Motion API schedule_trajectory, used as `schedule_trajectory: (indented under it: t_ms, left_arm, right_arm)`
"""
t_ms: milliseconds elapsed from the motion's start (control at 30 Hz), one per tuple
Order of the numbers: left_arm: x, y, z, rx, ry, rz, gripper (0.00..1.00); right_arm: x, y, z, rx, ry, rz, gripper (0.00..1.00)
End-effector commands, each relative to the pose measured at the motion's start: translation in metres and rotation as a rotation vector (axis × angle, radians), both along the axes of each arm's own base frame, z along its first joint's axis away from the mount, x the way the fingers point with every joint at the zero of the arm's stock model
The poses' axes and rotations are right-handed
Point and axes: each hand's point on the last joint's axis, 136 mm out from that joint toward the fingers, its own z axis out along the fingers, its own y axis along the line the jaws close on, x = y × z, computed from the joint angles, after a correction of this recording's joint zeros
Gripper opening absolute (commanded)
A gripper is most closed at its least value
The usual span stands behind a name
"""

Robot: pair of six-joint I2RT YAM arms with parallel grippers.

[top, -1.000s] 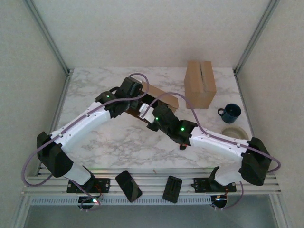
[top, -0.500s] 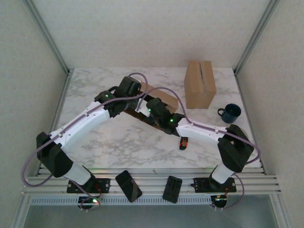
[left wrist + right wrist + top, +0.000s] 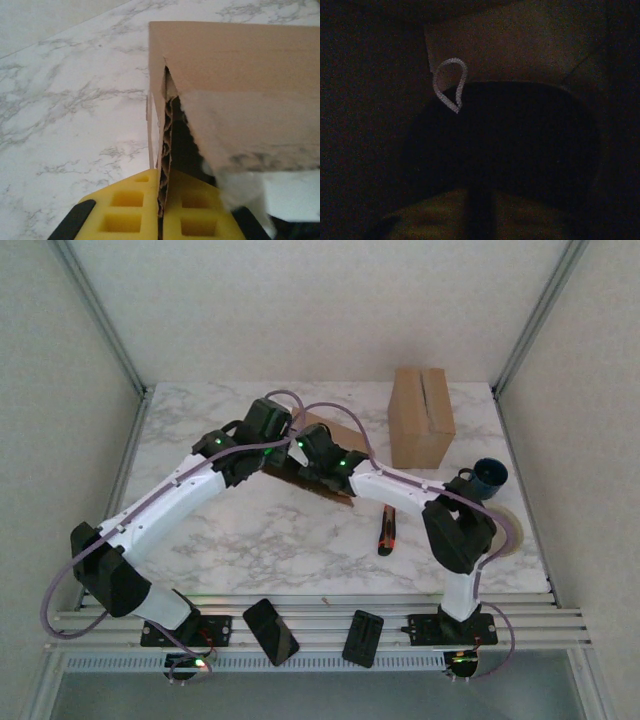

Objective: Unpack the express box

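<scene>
The express box (image 3: 335, 435) lies on the counter (image 3: 200, 440) near its middle, toward the back, with a second, upright box (image 3: 421, 418) well apart to its right at the rear edge. A mug (image 3: 488, 476) stands just right of and before that upright box, and a tape roll (image 3: 512, 530) lies before the mug by the counter's right edge. A utility knife (image 3: 387, 530) lies before the express box, slightly to its right.

No writing, label, brand mark or number can be read anywhere in the scene. The express box (image 3: 240, 60) at mid-table and the taller carton (image 3: 421, 418) at the far right show plain brown cardboard. The pale tape (image 3: 240, 187) on the box's flap is blurred and shows no legible print.
</scene>
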Motion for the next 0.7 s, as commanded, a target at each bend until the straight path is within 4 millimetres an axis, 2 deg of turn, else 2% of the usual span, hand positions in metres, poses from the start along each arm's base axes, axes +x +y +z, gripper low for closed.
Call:
schedule_trajectory:
  t_ms: [0,67,133,233,333,400,500,633,667]
  left_arm:
    - [-0.007,-0.009,0.012,-0.048,-0.014,-0.036,0.0]
    - [-0.007,-0.009,0.01,-0.046,-0.01,-0.036,0.0]
    - [-0.007,-0.01,0.009,-0.046,-0.007,-0.038,0.0]
    - [-0.006,-0.011,0.01,-0.05,-0.006,-0.041,0.0]
    - [-0.006,-0.012,0.01,-0.052,-0.006,-0.042,0.0]
    - [-0.006,-0.012,0.011,-0.054,-0.007,-0.041,0.0]
    - [-0.006,-0.012,0.013,-0.056,-0.007,-0.04,0.0]
    - [-0.006,-0.01,0.013,-0.05,-0.005,-0.032,0.0]
    - [-0.006,-0.009,0.014,-0.051,-0.008,-0.028,0.0]
  right_arm:
    - [0.003,0.002,-0.012,-0.009,0.052,-0.038,0.45]
    - [0.007,0.006,-0.015,-0.004,0.06,-0.048,0.61]
    - [0.011,0.01,-0.019,-0.004,0.069,-0.057,0.7]
    - [0.018,0.015,-0.03,-0.018,0.082,-0.076,0.72]
    - [0.023,0.018,-0.045,-0.03,0.105,-0.089,0.69]
    - [0.027,0.017,-0.056,-0.038,0.117,-0.108,0.59]
    - [0.033,0.014,-0.064,-0.039,0.109,-0.148,0.33]
    - [0.039,0.013,-0.054,0.0,0.066,-0.186,0.0]
    - [0.039,0.014,-0.048,0.023,0.053,-0.188,0.0]
